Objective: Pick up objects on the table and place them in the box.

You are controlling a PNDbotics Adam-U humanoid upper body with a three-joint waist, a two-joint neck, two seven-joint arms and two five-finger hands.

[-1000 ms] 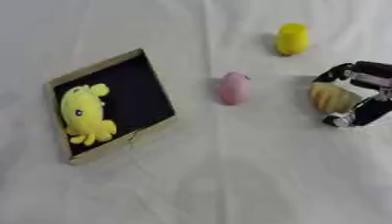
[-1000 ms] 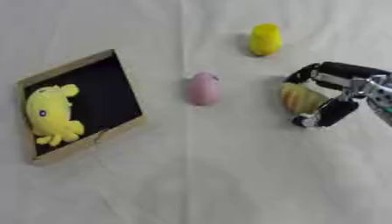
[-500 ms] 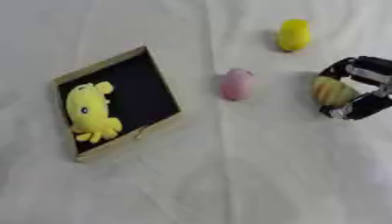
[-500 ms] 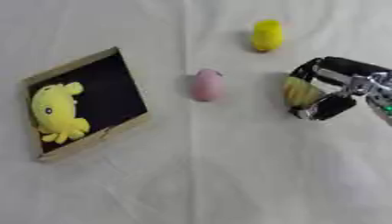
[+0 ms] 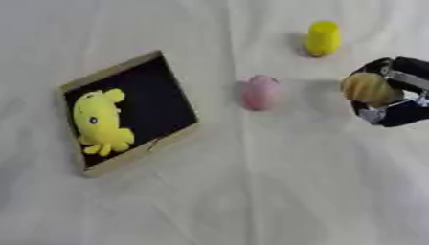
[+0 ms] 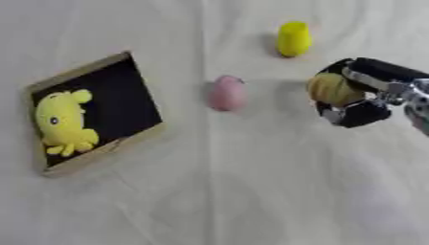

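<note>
Right hand (image 6: 356, 95) entering from the right edge above the white worktop (image 6: 251, 191), fingers curled round a tan ridged object (image 6: 333, 89), pink oval object (image 6: 227, 93) beside it, yellow object (image 6: 293, 38) farther back, yellow plush (image 6: 60, 122) inside the black-lined box (image 6: 126, 139) at left

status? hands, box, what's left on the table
Right hand shut on tan object; left out of view. Box holds yellow plush. Pink object, yellow object on table.
</note>
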